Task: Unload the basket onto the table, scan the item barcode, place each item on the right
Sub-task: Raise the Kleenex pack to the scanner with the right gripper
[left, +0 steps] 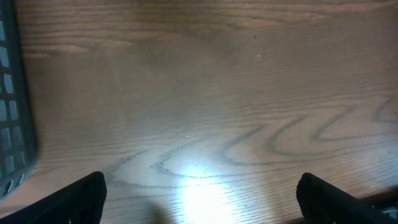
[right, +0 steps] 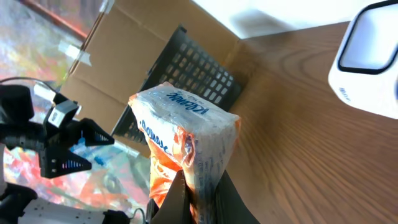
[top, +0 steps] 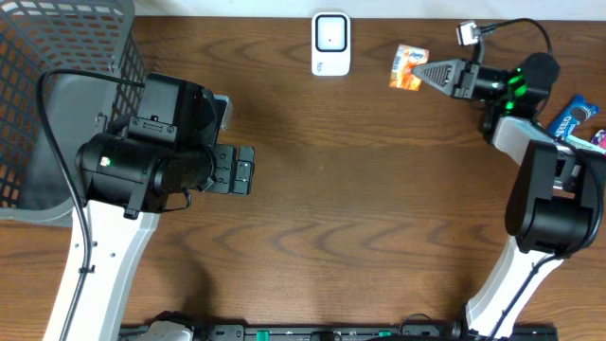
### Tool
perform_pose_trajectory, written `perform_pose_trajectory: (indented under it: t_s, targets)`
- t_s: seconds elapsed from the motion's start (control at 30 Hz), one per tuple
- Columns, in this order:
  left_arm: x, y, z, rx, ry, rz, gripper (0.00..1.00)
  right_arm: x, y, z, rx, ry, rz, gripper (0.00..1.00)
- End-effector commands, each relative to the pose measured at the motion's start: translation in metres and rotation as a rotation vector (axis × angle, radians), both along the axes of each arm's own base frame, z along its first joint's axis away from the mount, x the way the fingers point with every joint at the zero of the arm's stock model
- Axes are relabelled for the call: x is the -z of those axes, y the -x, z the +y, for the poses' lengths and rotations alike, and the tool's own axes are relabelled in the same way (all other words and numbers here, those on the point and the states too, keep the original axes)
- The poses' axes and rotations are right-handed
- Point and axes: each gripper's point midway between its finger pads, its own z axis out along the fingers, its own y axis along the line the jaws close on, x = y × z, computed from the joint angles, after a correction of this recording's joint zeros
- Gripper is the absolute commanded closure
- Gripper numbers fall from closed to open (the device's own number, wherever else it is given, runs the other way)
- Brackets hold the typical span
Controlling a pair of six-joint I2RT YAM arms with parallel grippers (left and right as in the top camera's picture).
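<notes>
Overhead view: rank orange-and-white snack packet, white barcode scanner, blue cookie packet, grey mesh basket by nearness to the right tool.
1. Orange-and-white snack packet, in the right tool.
2. White barcode scanner, top centre.
3. Blue cookie packet, right edge.
4. Grey mesh basket, far left.

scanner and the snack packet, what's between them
Only bare table separates the scanner from the snack packet in the right gripper, seen in the overhead view.

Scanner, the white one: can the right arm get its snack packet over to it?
Probably yes. The right arm has its jaws shut on the snack packet, already close beside the white scanner in the overhead view. Only bare table shows between them.
</notes>
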Motion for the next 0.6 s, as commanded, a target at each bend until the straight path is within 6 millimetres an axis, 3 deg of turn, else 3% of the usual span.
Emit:
perform_pose_trajectory:
  t_s: [0.0,0.23,0.43,0.57]
  targets:
    - [-0.002,-0.002,0.003,-0.012,-0.01,-0.006,0.02,0.0,0.001,-0.005,0.0,-0.002,0.022,0.99]
    - [-0.002,-0.002,0.003,-0.012,-0.01,-0.006,0.02,-0.002,0.003,0.004,-0.019,0.003,0.002,0.99]
    - [-0.002,-0.002,0.003,-0.012,-0.01,-0.006,0.02,-0.002,0.007,0.026,-0.064,0.003,-0.005,0.99]
    - [-0.002,-0.002,0.003,-0.012,-0.01,-0.006,0.02,-0.014,-0.005,0.036,0.007,-0.033,-0.025,0.99]
